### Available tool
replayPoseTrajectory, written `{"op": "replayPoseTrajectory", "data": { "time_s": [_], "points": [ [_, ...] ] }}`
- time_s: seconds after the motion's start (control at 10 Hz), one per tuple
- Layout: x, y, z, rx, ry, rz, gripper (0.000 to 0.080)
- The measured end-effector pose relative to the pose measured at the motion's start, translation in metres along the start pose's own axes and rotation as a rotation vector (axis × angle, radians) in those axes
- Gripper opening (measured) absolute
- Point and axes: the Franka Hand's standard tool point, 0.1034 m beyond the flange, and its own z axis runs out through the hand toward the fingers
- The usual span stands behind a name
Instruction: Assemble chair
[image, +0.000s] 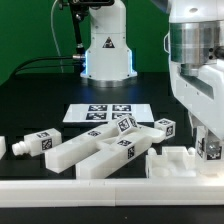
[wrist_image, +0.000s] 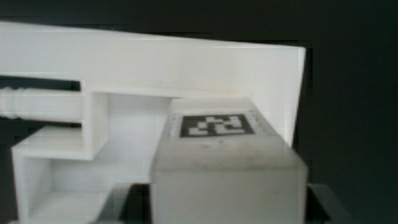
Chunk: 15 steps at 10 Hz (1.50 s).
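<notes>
step: seat tagged block (wrist_image: 217, 160) in white frame (wrist_image: 160, 60), they look touching | gripper (image: 204, 140) low over them, exterior view's right | jaws: closed on tagged block | you: square block to frame, press slow, don't skid frame

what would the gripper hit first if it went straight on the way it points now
Most likely the white frame directly under the tagged block in the jaws: the wrist view shows both. The gap left is unclear; they may already touch.
</notes>
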Motion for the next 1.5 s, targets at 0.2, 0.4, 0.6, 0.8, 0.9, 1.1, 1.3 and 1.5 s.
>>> {"op": "replayPoseTrajectory", "data": {
  "time_s": [0.2,0.4,0.6,0.8,0.9,1.1,1.3,1.5],
  "points": [
    [0.000,0.000,0.000,0.000,-0.004,0.150,0.0285],
    [0.000,0.000,0.000,0.002,-0.004,0.081,0.0296],
    [0.001,0.000,0.000,0.006,-0.001,-0.084,0.0607],
    [-0.009,0.002,0.000,0.003,-0.004,-0.355,0.0636],
    [-0.012,0.003,-0.001,0.004,-0.006,-0.458,0.0647],
    [-0.013,0.004,0.000,0.003,-0.005,-0.602,0.0648],
    [-0.012,0.004,0.001,0.002,-0.004,-0.719,0.0648],
    [-0.012,0.003,0.000,0.004,-0.004,-0.946,0.0648]
  ]
}}
